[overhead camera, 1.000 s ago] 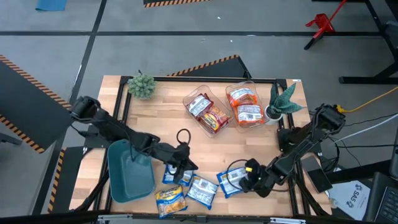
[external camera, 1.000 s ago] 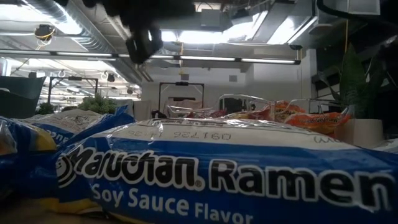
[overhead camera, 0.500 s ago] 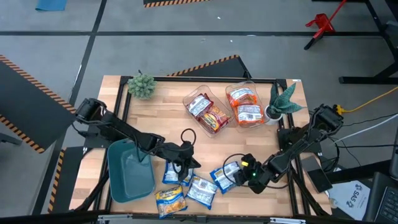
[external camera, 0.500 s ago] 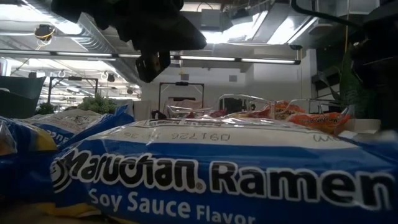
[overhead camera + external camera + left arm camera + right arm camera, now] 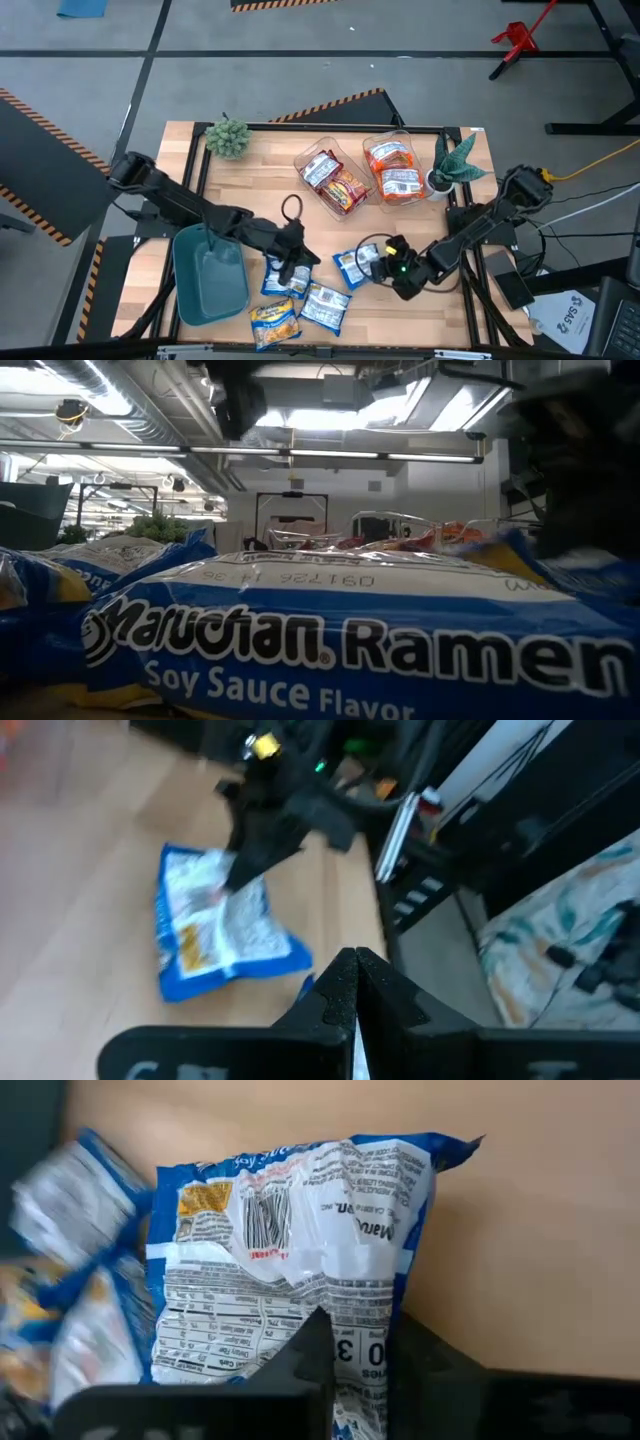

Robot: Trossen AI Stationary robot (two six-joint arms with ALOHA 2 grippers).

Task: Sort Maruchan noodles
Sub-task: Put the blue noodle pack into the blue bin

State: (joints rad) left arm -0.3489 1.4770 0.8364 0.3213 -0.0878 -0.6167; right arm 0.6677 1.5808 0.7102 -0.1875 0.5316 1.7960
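Claw of right arm (image 5: 378, 262) pinched on edge of blue Maruchan packet (image 5: 352, 266), near front-right of worktop (image 5: 255, 170); right wrist view shows fingers (image 5: 318, 1342) closed over packet's back panel (image 5: 290, 1270), barcode side up, grip taken only at packet's margin. Thin hold on slick plastic: judged likely to slip out or swing if arm moves fast; wrapper could also crumple and noodle block crack under pinch.

Claw of left arm (image 5: 291, 255) raised well above loose pile at front centre, fingers (image 5: 357, 982) pressed together with nothing seen between them in left wrist view. Hovers above blue packets (image 5: 283, 280), close to right claw's path; judged collision or cable snag possible if both arms travel at once.

Pile: blue packet (image 5: 324, 306) and yellow packet (image 5: 274, 322) overlapping at front edge, near worktop lip; a nudge could push one off. Low view filled by blue Soy Sauce Flavor packet (image 5: 340, 645).

Teal tray (image 5: 210, 275) at front-left, no packets seen in it. Two clear bins at back: one (image 5: 331, 181) with red-brown packets, other (image 5: 392, 168) with orange packets. Blue ones not yet sorted; wrong-bin drop a risk since no blue set is started. Potted plant (image 5: 452, 164) just beside orange bin, small green plant (image 5: 228, 137) at back-left; both could be knocked by a sweeping arm.
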